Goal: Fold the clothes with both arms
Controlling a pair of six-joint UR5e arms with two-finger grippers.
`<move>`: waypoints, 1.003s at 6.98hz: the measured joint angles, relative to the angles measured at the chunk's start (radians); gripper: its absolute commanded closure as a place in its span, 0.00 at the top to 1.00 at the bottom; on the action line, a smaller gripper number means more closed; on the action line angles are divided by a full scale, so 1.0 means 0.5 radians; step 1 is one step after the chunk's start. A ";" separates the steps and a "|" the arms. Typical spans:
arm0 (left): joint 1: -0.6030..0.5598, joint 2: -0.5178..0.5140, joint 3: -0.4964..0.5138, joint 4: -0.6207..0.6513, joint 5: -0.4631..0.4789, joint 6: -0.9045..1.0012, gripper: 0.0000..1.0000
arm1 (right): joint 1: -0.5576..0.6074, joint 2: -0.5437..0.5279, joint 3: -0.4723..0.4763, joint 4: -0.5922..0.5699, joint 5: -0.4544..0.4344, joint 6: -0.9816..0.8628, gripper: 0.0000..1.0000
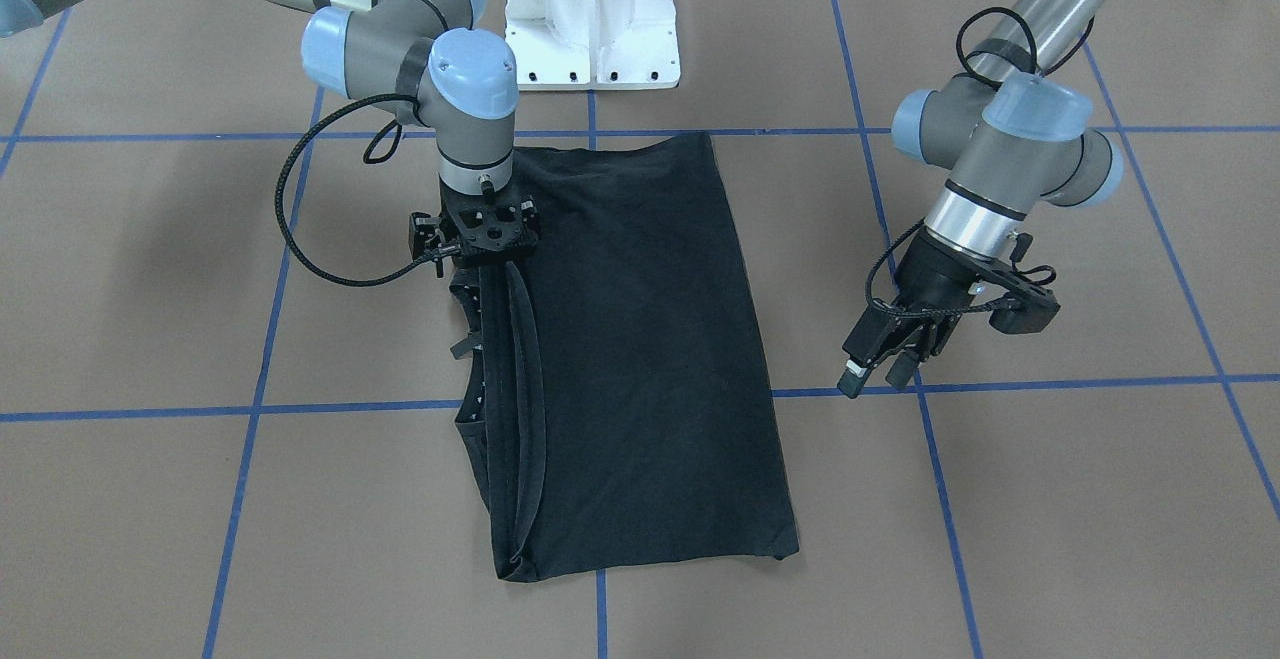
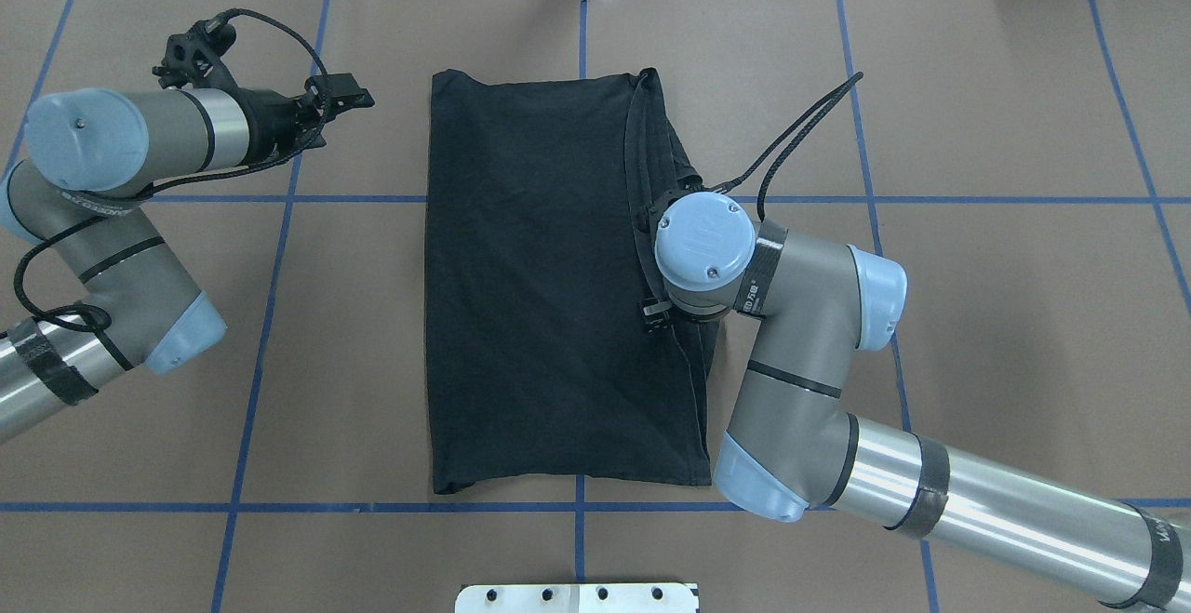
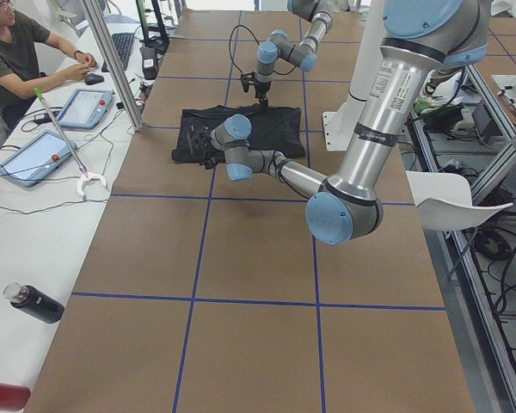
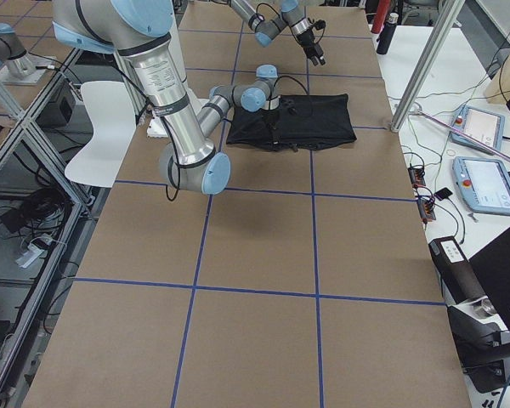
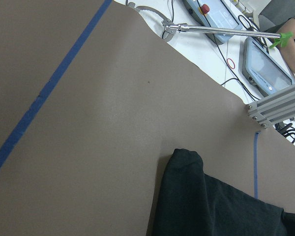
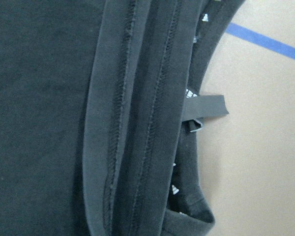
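right wrist-mounted only: t-shirt (image 6: 39, 98) hem stitching and tag (image 6: 206, 105); front-facing: left gripper (image 1: 876, 375) fingers apart; right gripper (image 1: 487, 239) state unclear

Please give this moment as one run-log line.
shirt: folded, flat | right gripper: above shirt's edge, jaws unclear | left gripper: open, beside shirt

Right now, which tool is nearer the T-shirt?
Right. The right tool is over the T-shirt at its collar edge; the left tool hangs beside it over bare table.
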 measured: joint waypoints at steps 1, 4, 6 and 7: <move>0.006 0.000 0.001 -0.001 0.001 -0.001 1.00 | 0.010 -0.003 -0.014 0.002 0.001 -0.001 1.00; 0.022 -0.002 0.010 -0.001 0.002 0.000 1.00 | 0.038 -0.002 -0.043 0.007 0.002 0.001 1.00; 0.028 -0.003 0.014 -0.001 0.002 0.000 1.00 | 0.071 0.006 -0.048 0.008 0.013 0.000 1.00; 0.031 -0.002 0.015 -0.001 0.003 0.000 1.00 | 0.078 0.015 -0.060 0.010 0.015 0.001 1.00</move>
